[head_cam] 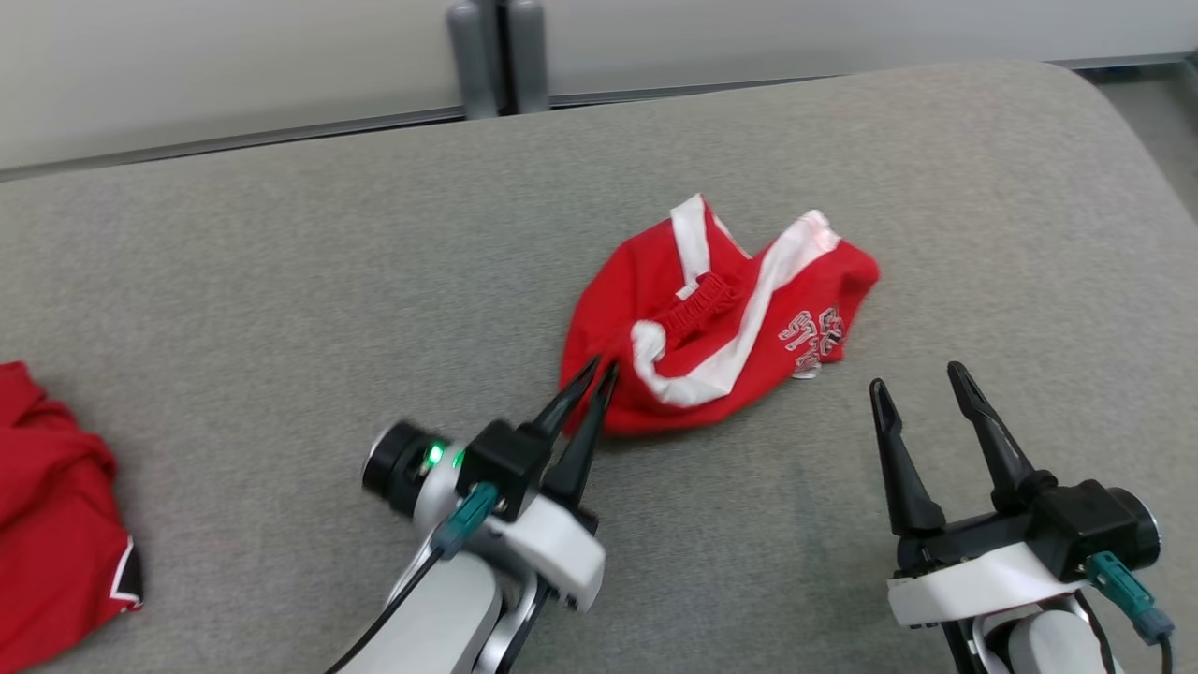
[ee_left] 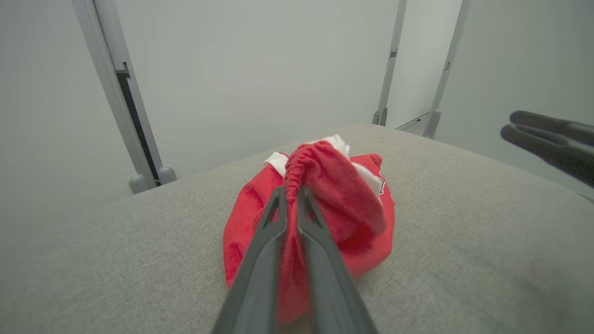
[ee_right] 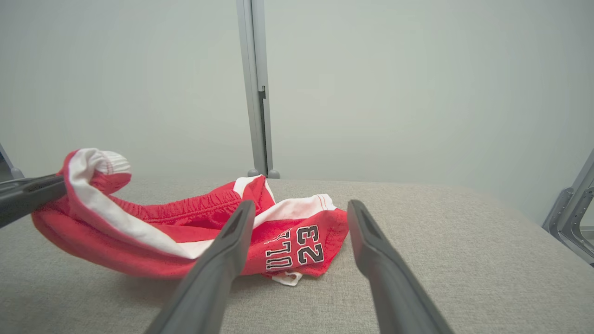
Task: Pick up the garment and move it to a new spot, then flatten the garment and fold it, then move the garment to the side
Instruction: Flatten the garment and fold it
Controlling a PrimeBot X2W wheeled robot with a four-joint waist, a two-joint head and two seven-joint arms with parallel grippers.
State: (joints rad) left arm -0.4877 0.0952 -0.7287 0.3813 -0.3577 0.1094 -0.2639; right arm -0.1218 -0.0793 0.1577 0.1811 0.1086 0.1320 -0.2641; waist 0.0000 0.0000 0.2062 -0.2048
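Note:
The garment [head_cam: 721, 328] is a pair of red shorts with white stripes and printed lettering, crumpled on the grey padded table [head_cam: 281, 281]. My left gripper [head_cam: 599, 370] is shut on the garment's near left edge. In the left wrist view the red cloth [ee_left: 325, 195] bunches up between the fingers of the left gripper [ee_left: 290, 191]. My right gripper [head_cam: 922, 381] stands open just right of the garment, with nothing between its fingers. In the right wrist view the garment [ee_right: 185, 232] lies ahead and to the left of the open right gripper [ee_right: 301, 208], one end lifted by the left gripper's fingers [ee_right: 28, 197].
A second red piece of clothing [head_cam: 56, 524] lies at the table's left edge. A grey post [head_cam: 496, 56] stands behind the table's far edge, against a pale wall.

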